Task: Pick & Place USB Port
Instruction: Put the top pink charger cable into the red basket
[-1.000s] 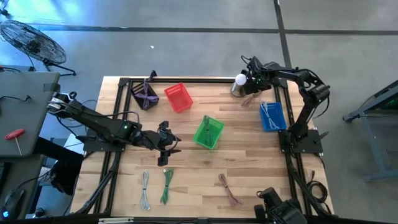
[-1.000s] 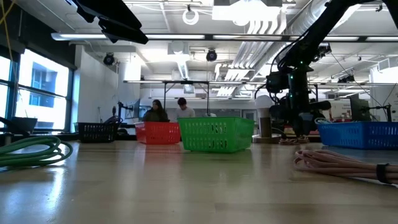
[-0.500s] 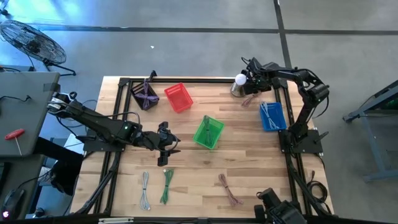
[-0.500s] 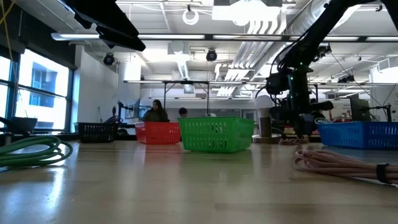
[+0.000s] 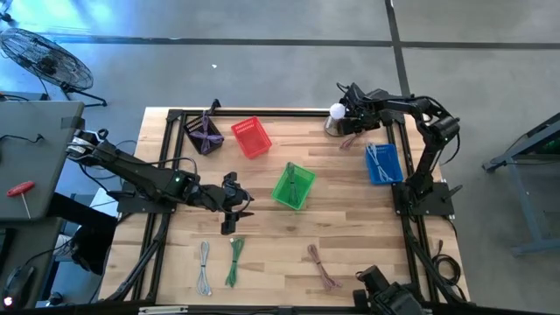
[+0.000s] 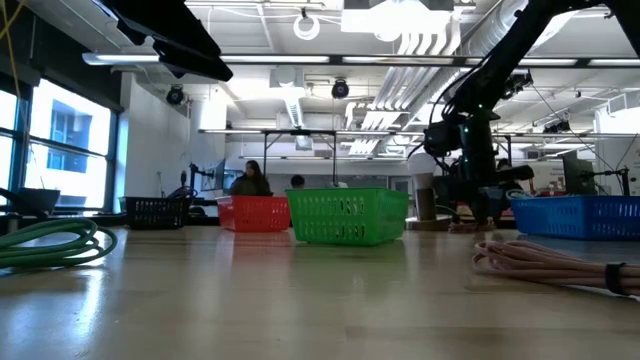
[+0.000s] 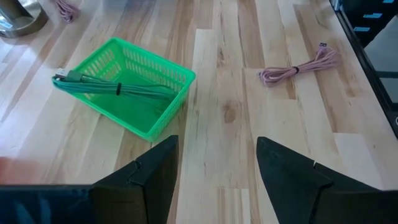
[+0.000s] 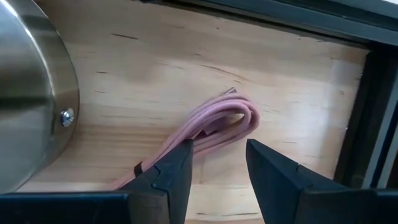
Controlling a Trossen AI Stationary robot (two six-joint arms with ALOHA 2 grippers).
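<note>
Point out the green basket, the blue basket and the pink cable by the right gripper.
green basket (image 5: 282, 194), high view, its near-left rim
blue basket (image 5: 391, 171), high view, its right wall
pink cable (image 8: 214, 124), right wrist view, middle of the coiled loop

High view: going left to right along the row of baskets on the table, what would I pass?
Black basket → red basket → green basket → blue basket.
</note>
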